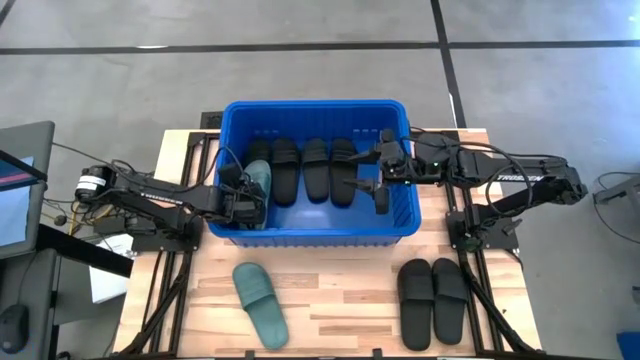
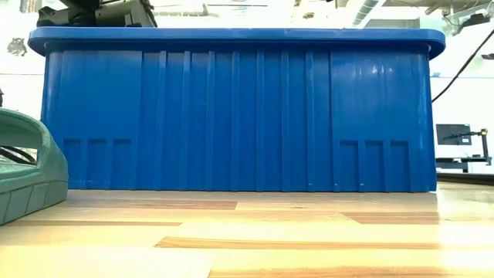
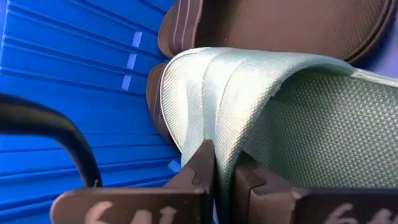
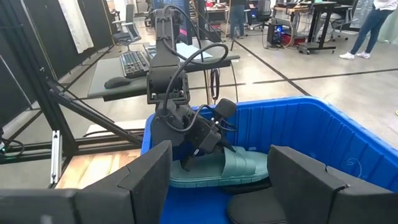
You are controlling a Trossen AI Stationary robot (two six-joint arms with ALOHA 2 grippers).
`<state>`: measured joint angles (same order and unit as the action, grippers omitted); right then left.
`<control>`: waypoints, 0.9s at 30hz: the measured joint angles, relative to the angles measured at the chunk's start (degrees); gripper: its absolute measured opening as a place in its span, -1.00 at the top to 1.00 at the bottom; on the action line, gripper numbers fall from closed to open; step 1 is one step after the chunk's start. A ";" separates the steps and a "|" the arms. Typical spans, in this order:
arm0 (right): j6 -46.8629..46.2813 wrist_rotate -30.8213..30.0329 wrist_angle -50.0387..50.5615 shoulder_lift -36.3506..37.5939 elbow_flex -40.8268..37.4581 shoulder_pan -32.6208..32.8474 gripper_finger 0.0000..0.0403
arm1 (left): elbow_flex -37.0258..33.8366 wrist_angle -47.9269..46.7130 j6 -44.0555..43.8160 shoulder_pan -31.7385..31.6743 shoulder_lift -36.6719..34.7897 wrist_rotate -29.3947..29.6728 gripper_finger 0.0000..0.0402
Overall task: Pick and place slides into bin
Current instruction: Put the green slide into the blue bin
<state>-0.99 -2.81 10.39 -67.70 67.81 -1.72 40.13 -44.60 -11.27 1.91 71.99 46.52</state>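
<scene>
The blue bin (image 1: 315,105) stands at the table's middle. Four black slides (image 1: 315,170) lie side by side on its floor. A green slide (image 1: 259,185) lies along the bin's left wall with my left gripper (image 1: 243,203) shut on it. My right gripper (image 1: 355,175) hangs open over the bin's right half, with nothing between its fingers (image 4: 149,177). A second green slide (image 1: 260,305) lies sole down on the table in front of the bin, also seen in the low view (image 2: 23,174). Two black slides (image 1: 432,298) lie side by side at the near right. My left gripper pinches the green slide's wide strap by its edge (image 3: 224,152) between its two fingers (image 3: 202,168). It comes from the table's left, slanting down over the bin's wall. The slide (image 4: 233,167) sits about level inside the bin; whether it rests on the dark slide below, I cannot tell.
The bin's ribbed walls (image 2: 231,116) rise high around the slides. Bare wooden tabletop (image 1: 340,300) lies between the green slide and the black pair. Beyond the table are desks, chairs and people standing (image 4: 373,25).
</scene>
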 joint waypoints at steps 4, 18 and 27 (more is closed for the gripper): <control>0.04 0.00 0.02 0.00 0.00 0.00 -0.24 | -0.01 -0.02 0.02 0.07 0.00 -0.22 1.00; 1.05 0.02 0.02 0.00 0.00 0.00 -0.24 | -0.06 0.20 4.72 -1.14 -0.08 -3.37 0.63; 1.01 1.45 0.00 0.00 0.00 0.01 -0.24 | -0.17 2.02 7.32 -3.59 0.00 -10.61 0.52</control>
<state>0.01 -1.35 10.39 -67.70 67.81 -1.71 39.97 -42.58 -3.94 -1.68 71.99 35.91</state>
